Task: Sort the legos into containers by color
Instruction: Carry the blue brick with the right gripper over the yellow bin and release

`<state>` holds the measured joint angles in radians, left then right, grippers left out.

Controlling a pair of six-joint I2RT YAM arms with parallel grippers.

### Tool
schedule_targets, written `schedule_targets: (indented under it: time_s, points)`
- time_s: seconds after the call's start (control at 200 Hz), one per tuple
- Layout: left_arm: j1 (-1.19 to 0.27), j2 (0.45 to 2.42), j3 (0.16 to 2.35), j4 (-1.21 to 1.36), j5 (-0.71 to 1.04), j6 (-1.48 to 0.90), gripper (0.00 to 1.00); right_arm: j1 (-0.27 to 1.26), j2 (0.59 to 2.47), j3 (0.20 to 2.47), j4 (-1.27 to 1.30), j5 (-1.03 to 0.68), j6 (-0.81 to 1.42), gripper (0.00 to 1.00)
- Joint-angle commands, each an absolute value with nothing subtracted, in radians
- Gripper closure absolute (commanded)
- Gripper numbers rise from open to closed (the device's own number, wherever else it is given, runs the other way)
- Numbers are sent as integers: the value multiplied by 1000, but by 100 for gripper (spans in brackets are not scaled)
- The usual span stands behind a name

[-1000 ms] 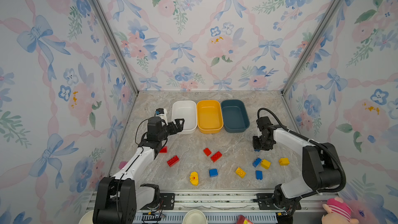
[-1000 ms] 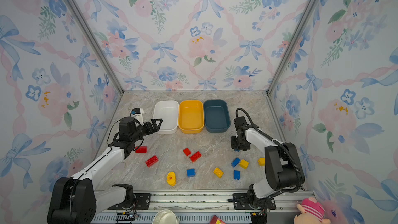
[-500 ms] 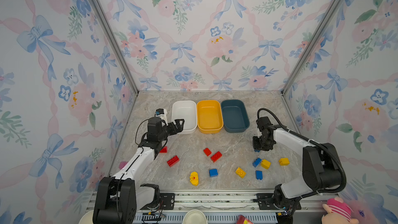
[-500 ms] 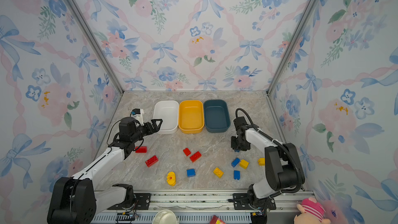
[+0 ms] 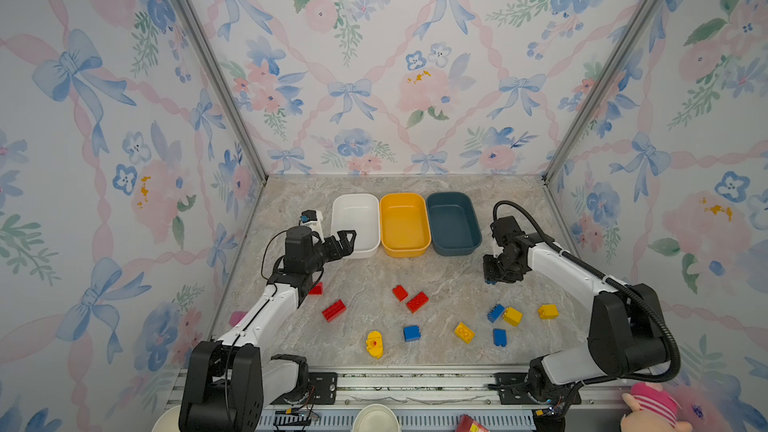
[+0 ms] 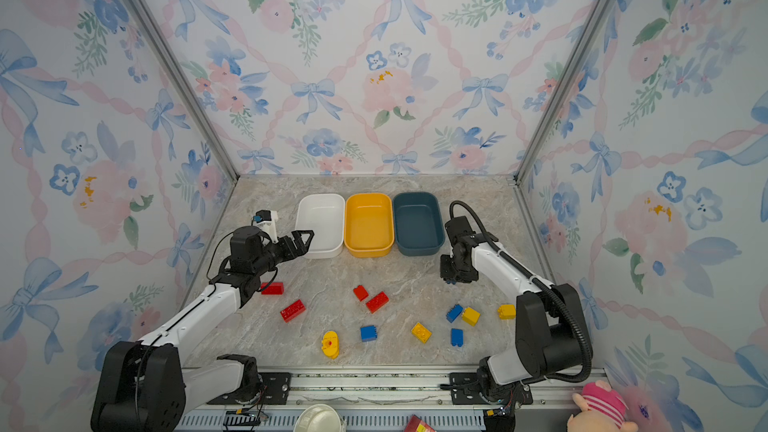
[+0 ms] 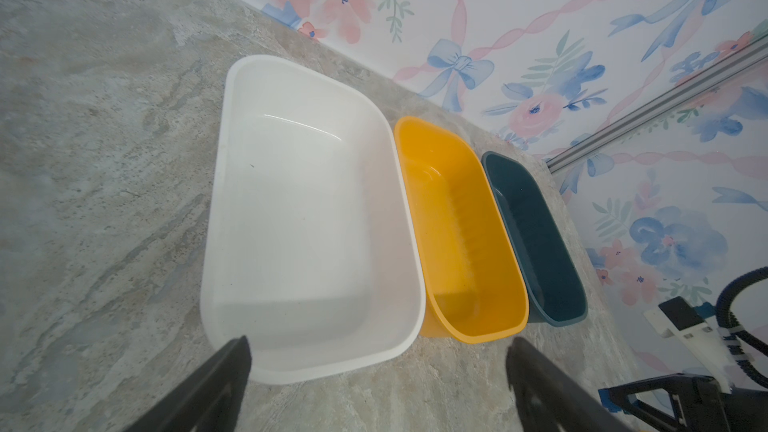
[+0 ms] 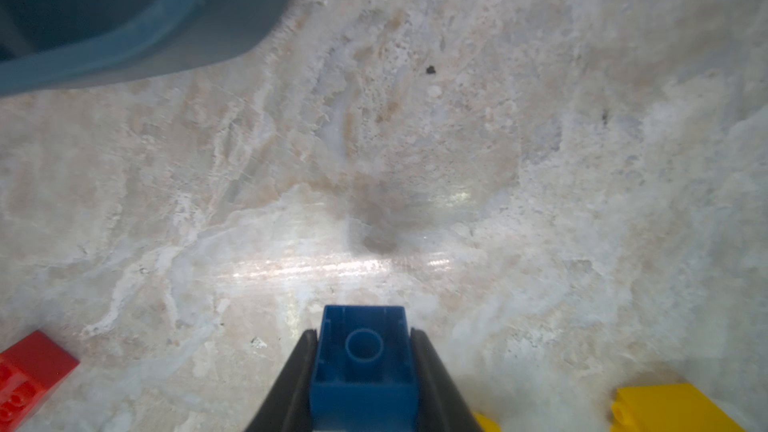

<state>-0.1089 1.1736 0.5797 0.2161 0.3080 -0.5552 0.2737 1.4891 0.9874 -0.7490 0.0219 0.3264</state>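
Blue plastic fills the right claw [image 8: 362, 336]: its jaws are clamped on a blue brick [image 8: 363, 376] and point down at the marbled bench [image 8: 374, 160]. A yellow brick [image 8: 673, 409] and a red brick [image 8: 29, 367] lie near it, and the teal tub [image 5: 453, 222] stands close by. The left claw [image 7: 376, 342] gapes wide and empty at the near rim of the white tub [image 7: 232, 76]. The yellow-orange tub [image 7: 457, 209] sits just beyond that, between the white and teal tubs.

Three containers [image 5: 402, 251] side by side at rear, legos [image 5: 417, 302] scattered before them
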Motion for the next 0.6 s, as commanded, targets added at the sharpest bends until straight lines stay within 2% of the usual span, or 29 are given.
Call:
schedule_targets:
  time_s: [0.0, 0.3, 0.595]
  points:
    - [-115, 1169, 568, 235, 318, -564, 2, 309, 1466, 1046, -791, 11, 357, 68]
    - [-118, 1161, 565, 234, 313, -564, 2, 431, 1502, 1184, -771, -6, 398, 68]
    - [-120, 1155, 564, 240, 312, -566, 2, 531, 1685, 1416, -690, -37, 405, 67]
